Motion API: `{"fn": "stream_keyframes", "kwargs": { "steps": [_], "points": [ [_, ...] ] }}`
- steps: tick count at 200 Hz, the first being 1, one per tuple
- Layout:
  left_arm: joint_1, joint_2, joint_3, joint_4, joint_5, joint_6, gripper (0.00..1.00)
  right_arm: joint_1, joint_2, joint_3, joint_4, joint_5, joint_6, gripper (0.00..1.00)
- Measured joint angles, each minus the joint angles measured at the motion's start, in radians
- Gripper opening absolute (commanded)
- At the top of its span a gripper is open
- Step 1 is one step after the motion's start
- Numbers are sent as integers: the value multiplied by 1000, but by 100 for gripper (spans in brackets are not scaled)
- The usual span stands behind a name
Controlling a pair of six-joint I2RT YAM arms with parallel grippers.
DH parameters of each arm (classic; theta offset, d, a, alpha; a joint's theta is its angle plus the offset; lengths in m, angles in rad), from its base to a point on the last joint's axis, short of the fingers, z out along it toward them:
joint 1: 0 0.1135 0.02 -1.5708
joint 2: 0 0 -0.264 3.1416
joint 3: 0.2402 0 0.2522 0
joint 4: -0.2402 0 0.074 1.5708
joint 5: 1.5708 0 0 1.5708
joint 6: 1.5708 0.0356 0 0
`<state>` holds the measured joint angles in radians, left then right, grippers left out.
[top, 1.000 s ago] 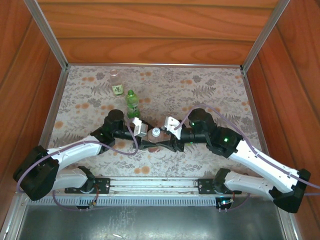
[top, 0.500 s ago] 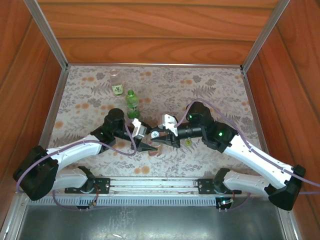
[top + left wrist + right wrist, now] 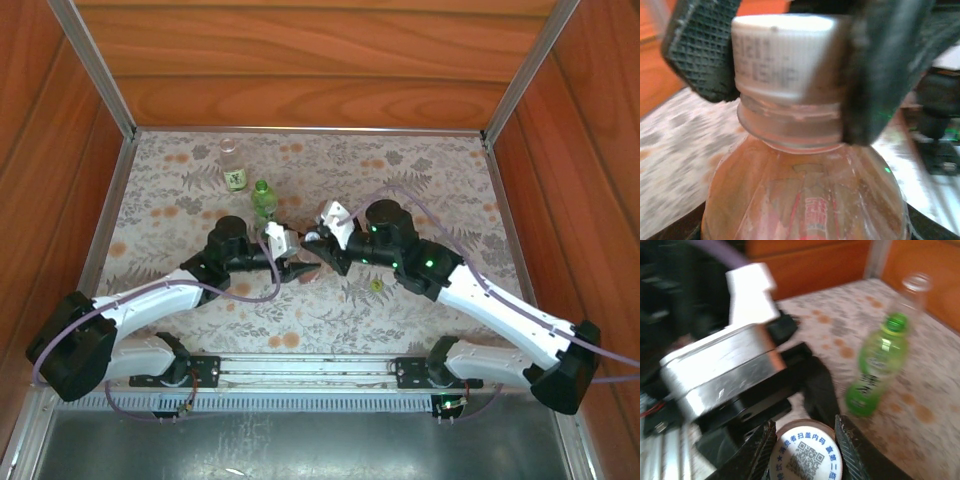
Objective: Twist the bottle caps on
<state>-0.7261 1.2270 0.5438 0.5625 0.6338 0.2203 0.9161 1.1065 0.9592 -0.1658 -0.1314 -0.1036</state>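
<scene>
The amber bottle (image 3: pixel 805 195) stands upright between the two arms, and my left gripper (image 3: pixel 298 268) is shut on its body. A white cap (image 3: pixel 785 50) sits on its neck. From above, its printed top (image 3: pixel 805 457) lies between my right gripper's fingers (image 3: pixel 760 450). My right gripper (image 3: pixel 315 244) is shut on that cap, pads pressed on both sides. The green bottle (image 3: pixel 263 203) stands just beyond the left gripper. The clear bottle (image 3: pixel 233 170) with a pale label is farther back. A yellow-green cap (image 3: pixel 376 286) lies loose on the cloth beneath the right arm.
The flowered tablecloth (image 3: pixel 440 190) is bounded by wooden walls (image 3: pixel 310 60) and metal posts. The green bottle (image 3: pixel 877 370) and clear bottle (image 3: pixel 912 290) stand close to the right of the grippers in the right wrist view.
My right arm swung left and away from the near edge, and its jaws closed onto the white cap. The left gripper kept its hold and shifted slightly toward the back with the bottle.
</scene>
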Motion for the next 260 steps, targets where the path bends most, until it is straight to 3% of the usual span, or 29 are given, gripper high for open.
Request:
{"fn": "stream_keyframes", "kwargs": {
  "steps": [26, 43, 61, 76, 88, 96, 109, 160, 197, 227, 260],
  "points": [
    [-30, 61, 31, 1, -275, -14, 57, 37, 87, -4, 98, 272, 172, 16],
    [-54, 97, 56, 5, -400, -18, 58, 74, 127, -3, 145, 449, 244, 17],
    [-63, 111, 65, 26, -454, -31, 57, 85, 145, -3, 187, 539, 286, 23],
    [-68, 112, 71, 42, -471, -39, 57, 86, 142, -6, 212, 558, 279, 36],
    [-71, 110, 71, 55, -467, -40, 57, 82, 121, -23, 235, 549, 257, 41],
    [-74, 109, 71, 59, -443, -42, 56, 74, 98, -41, 245, 527, 228, 48],
    [-74, 107, 71, 63, -384, -56, 56, 53, 51, -72, 246, 453, 172, 51],
    [-39, 92, 64, 82, -12, -68, 56, 5, -185, -138, 91, 58, -49, 56],
    [-33, 90, 62, 87, 223, -69, 56, -14, -221, -105, -21, -134, -117, 57],
    [-33, 109, 63, 92, 348, -77, 56, -14, -195, -68, -60, -238, -128, 52],
    [-33, 116, 63, 92, 407, -80, 56, -21, -163, -42, -78, -285, -123, 40]
  ]
}}
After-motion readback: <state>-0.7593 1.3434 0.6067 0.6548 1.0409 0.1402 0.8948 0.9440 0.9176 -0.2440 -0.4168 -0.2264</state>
